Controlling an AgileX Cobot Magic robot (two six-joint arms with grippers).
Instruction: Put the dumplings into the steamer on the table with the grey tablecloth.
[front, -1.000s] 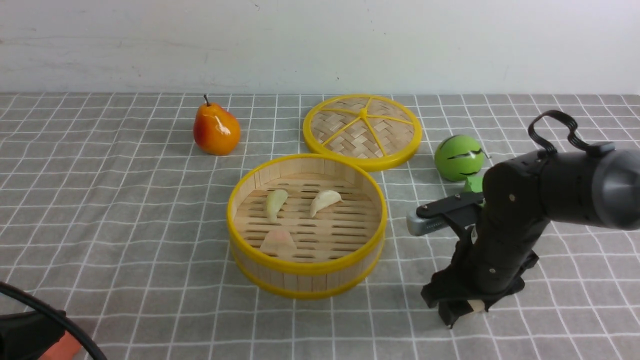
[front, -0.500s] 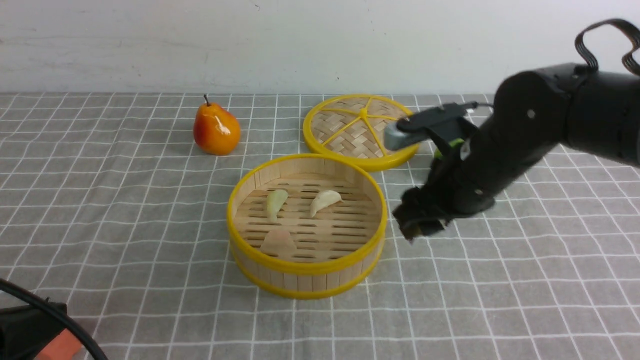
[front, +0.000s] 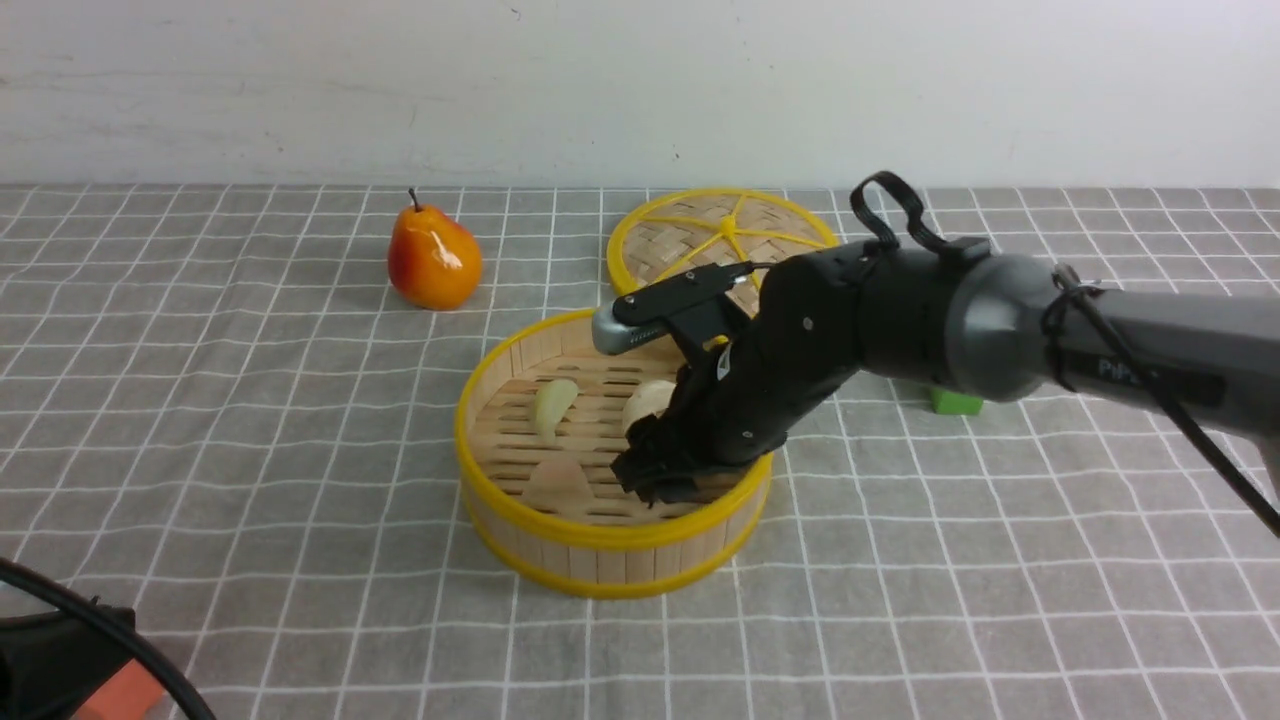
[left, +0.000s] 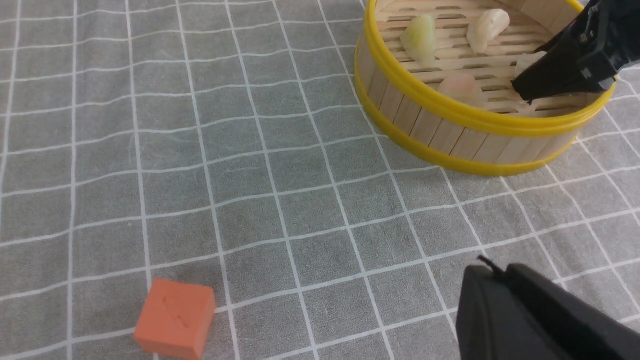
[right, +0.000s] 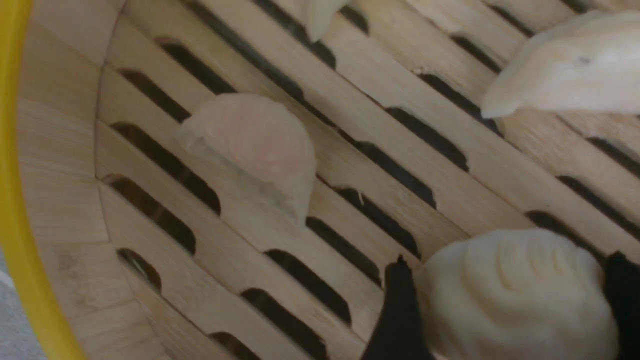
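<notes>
The steamer (front: 520, 520) stands mid-table on the grey tablecloth (front: 250, 450). On its slotted floor lie a greenish dumpling (front: 552, 405), a cream dumpling (front: 648, 398) and a pinkish dumpling (front: 558, 483). My right gripper (front: 655, 480) reaches down inside the steamer at its right side. In the right wrist view another cream dumpling (right: 515, 295) fills the gap of the right gripper (right: 509, 260), both fingers against it, close over the slats. My left gripper (left: 492, 272) hovers well above the cloth near the front left, shut and empty.
An orange pear (front: 433, 258) stands back left. The flat woven lid (front: 700, 240) lies behind the steamer, partly hidden by my right arm. A green cube (front: 955, 402) sits right of the steamer, an orange cube (left: 176, 319) by the left gripper.
My right arm rose from the cloth at the right front, swung left over the steamer's rim and came down inside with the dumpling. The left arm stayed put.
</notes>
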